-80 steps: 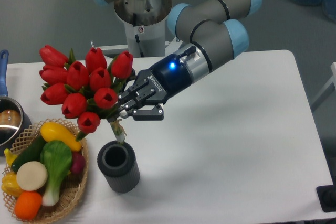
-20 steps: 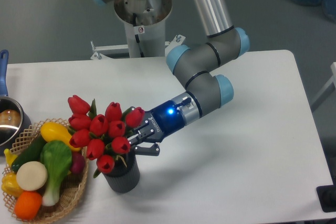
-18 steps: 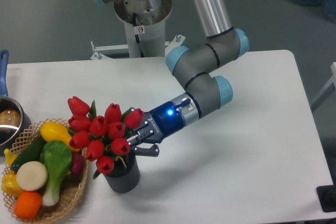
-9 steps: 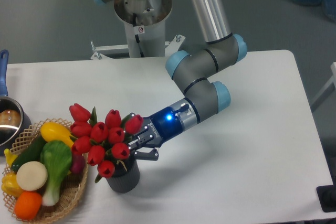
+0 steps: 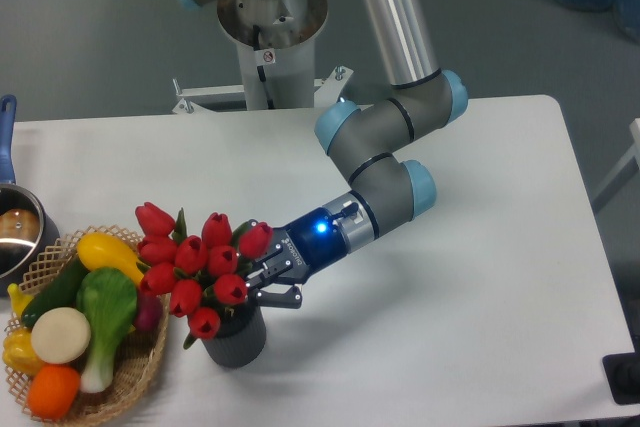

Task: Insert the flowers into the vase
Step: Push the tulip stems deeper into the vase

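While my two-finger black gripper [image 5: 262, 283] reaches in from the right, its fingers are closed on the stems of the bunch of glossy red artificial tulip buds with green leaves [image 5: 196, 267], just below the heads. The stems go down into the round mouth of the short dark grey ribbed cylinder vase [image 5: 234, 339], so the bunch sits in the vase, leaning up and to the left. How deep the stems reach inside I cannot tell; the buds and my fingers hide the mouth. One low bud hangs over the vase's left rim. My gripper is right above the vase's upper right edge; touching or not, unclear. A blue light glows on my wrist behind the gripper, and my grey arm with light blue joint caps [image 5: 385, 147] bends back up toward the base at the top.

The vase stands upright on the white table [image 5: 450, 297], near the front left. Just beside it on the left is a woven wicker basket [image 5: 140, 372] with colourful toy vegetables [image 5: 85, 312]: a yellow one, a dark green one, a pale green leafy one, a cream round slice, an orange one at the bottom. The leftmost buds overhang the basket's right side. At the far left edge is a steel pot with a blue handle [image 5: 15, 232], partly cut off by the frame, just behind the basket.
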You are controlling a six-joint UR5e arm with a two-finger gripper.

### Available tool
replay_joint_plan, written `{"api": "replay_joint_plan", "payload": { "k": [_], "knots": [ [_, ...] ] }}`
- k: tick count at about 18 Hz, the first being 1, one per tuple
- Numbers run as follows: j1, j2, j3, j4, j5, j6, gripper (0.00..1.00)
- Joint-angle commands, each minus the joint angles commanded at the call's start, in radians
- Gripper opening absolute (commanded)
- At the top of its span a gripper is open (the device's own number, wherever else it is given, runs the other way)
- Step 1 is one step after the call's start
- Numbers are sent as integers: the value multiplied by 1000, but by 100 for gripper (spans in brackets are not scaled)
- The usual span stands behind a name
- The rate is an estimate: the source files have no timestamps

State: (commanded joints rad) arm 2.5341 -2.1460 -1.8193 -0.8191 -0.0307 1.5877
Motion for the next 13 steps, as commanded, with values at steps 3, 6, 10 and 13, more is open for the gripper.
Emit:
{"api": "replay_joint_plan", "payload": {
  "k": [3, 6, 10, 13],
  "knots": [
    [0, 0, -2, 0, 0, 0, 20],
    [0, 0, -2, 0, 0, 0, 21],
    [0, 3, -3, 0, 0, 0, 24],
    [2, 3, -3, 0, 0, 0, 28]
  ]
}}
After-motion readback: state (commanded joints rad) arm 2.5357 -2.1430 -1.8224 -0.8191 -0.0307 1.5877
